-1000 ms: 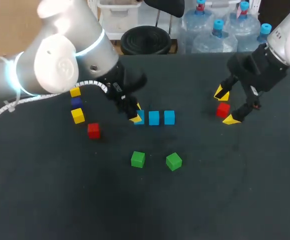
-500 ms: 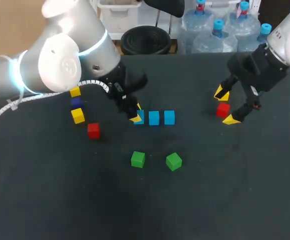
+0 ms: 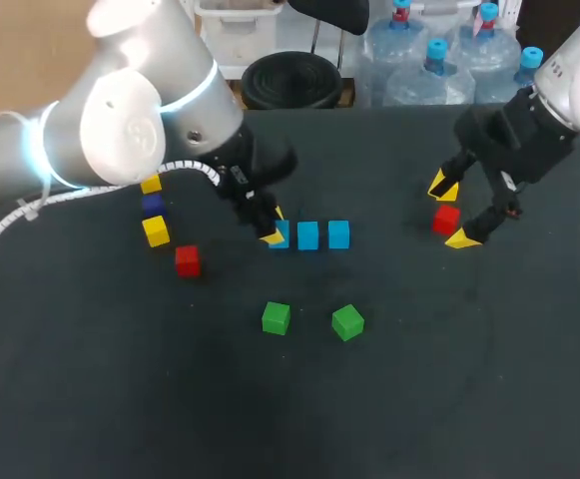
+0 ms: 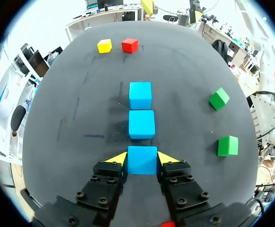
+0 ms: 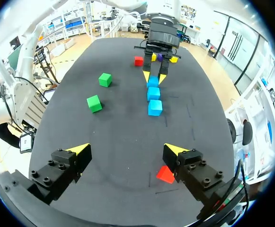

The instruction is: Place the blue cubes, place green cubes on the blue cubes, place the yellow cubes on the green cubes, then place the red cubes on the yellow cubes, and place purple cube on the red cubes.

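Three blue cubes lie in a row mid-table. My left gripper (image 3: 273, 228) (image 4: 142, 159) is shut on the left-end blue cube (image 3: 281, 237) (image 4: 142, 161), a yellow tip against each side. The middle blue cube (image 3: 308, 236) (image 4: 142, 124) and the right blue cube (image 3: 338, 235) (image 4: 140, 95) lie ahead of it. Two green cubes (image 3: 276, 318) (image 3: 347, 322) sit nearer the front. At the left lie two yellow cubes (image 3: 150, 184) (image 3: 156, 231), a purple cube (image 3: 152, 204) and a red cube (image 3: 187, 260). My right gripper (image 3: 453, 212) (image 5: 126, 150) hangs open over a second red cube (image 3: 446, 219) (image 5: 165, 174), which lies close by one finger.
The dark table (image 3: 449, 379) has bare room along the front and at the right. In the right wrist view the blue row (image 5: 153, 93) runs ahead toward my left gripper (image 5: 155, 71), with the green cubes (image 5: 94, 103) (image 5: 105, 79) off to one side.
My left arm's elbow has shifted slightly to the right while its gripper stays on the blue cube. The right arm and all cubes are where they were.
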